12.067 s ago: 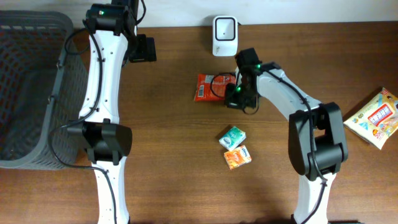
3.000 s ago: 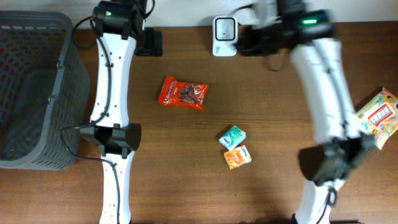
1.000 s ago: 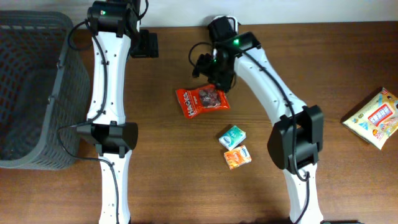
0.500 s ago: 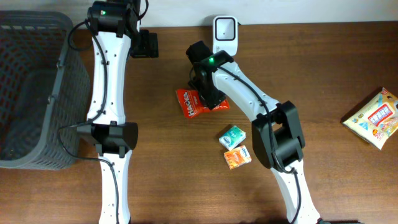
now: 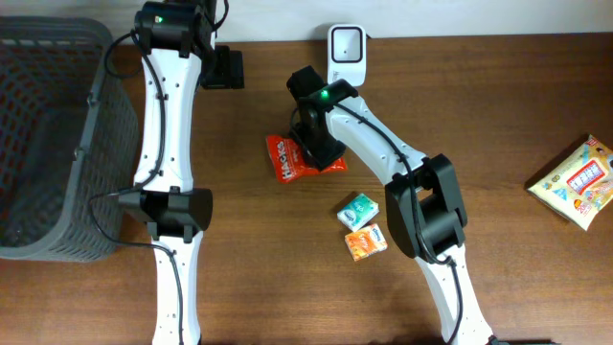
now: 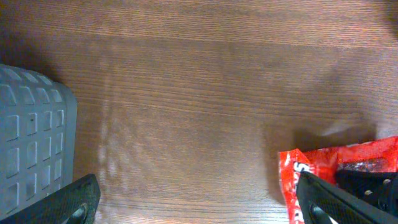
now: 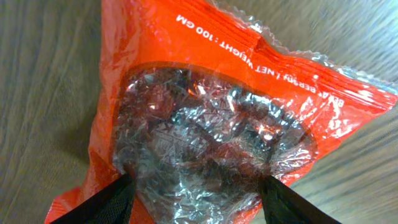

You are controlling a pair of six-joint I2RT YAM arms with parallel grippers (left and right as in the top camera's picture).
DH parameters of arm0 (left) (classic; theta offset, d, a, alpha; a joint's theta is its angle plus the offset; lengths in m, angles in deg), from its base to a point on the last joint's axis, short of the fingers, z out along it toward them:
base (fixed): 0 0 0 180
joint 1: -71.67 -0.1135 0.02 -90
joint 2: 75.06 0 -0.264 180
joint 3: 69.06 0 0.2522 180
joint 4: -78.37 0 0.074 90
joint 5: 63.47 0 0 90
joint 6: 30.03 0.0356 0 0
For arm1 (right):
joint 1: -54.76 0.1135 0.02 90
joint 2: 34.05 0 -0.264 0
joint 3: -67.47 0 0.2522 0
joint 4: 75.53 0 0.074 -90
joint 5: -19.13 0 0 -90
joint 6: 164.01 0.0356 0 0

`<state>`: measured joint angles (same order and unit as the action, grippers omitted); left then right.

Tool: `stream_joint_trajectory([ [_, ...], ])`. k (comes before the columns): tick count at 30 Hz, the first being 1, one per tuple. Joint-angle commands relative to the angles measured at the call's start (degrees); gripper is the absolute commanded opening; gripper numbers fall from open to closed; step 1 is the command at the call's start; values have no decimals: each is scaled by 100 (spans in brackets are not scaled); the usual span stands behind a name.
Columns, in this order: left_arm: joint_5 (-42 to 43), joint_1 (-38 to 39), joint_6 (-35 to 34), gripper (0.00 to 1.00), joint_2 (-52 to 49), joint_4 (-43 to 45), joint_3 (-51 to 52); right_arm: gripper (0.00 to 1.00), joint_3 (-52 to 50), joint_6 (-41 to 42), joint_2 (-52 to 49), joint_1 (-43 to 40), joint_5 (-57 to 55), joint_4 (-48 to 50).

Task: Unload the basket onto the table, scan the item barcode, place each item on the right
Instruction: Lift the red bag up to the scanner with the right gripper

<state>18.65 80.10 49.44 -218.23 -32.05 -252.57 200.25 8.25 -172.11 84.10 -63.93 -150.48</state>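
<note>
Red snack packet [image 5: 284, 159] lies flat on the wooden table [image 5: 479, 115], near the white scanner [image 5: 346, 53], under the right gripper [image 7: 194, 202]. Jaws astride the clear window, partly apart; cannot tell if they grip it. Left gripper [image 6: 199, 202] wide, empty. Judgement: light, soft, crinkly, slippery film. Pinch gently across the filled middle, since contents may crush
</note>
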Motion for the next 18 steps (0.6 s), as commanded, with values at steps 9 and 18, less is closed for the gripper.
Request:
stream_joint_trajectory([
  [9, 39, -39, -28, 99, -125, -7, 24, 73, -52, 372, -345, 26, 291, -20],
  [18, 37, -39, -28, 99, -125, -7, 24, 57, -50, -59, -341, -111, -20, -439],
])
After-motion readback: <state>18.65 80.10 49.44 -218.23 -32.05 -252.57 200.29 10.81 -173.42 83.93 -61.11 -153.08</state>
